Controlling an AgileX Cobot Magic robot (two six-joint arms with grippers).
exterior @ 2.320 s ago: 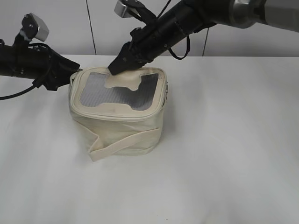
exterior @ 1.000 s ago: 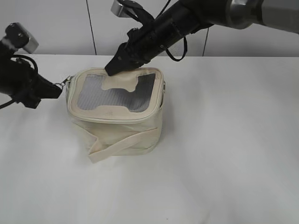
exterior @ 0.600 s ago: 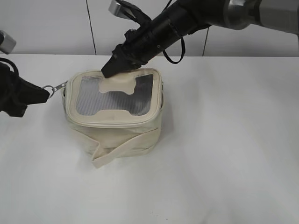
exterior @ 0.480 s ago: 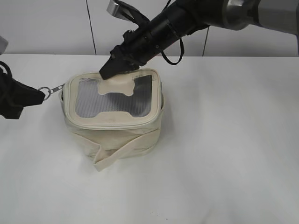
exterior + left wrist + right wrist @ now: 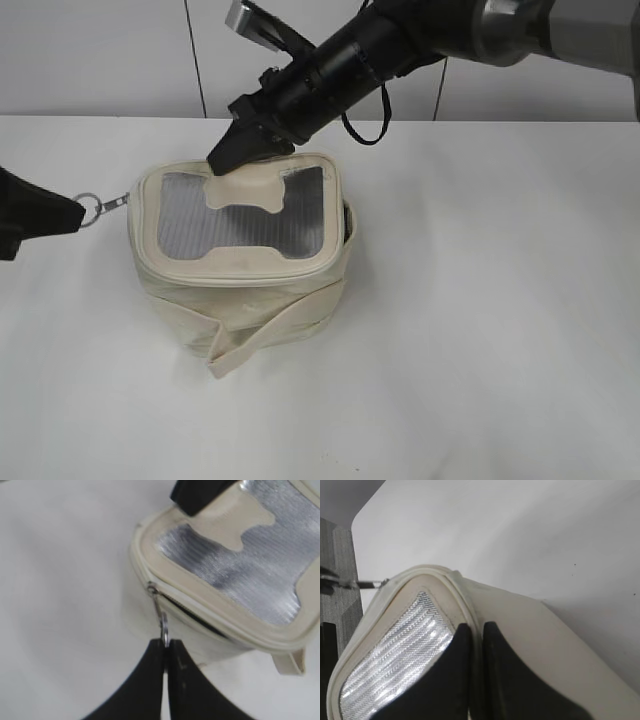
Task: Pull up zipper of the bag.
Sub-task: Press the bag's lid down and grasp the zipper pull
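Observation:
The cream bag (image 5: 240,290) stands on the white table, its grey H-panelled lid (image 5: 240,210) facing up and its flat strap (image 5: 262,337) hanging across the front. My left gripper (image 5: 72,213) is shut on the silver ring pull (image 5: 92,208) of the zipper slider, which stretches out from the bag's left lid edge; the left wrist view shows the ring (image 5: 163,628) pinched between the jaws (image 5: 166,642). A dark gap of open zipper (image 5: 195,618) runs along the lid edge from the slider toward the bag's front. My right gripper (image 5: 228,155) is shut on the lid's rear rim (image 5: 465,610).
The white table (image 5: 500,300) spreads round the bag, with a pale wall behind. My left gripper (image 5: 335,580) shows at the left of the right wrist view.
My left gripper has drawn leftward with the ring pull, away from the bag. The bag has shifted and turned slightly left, and the right gripper moved left with the lid.

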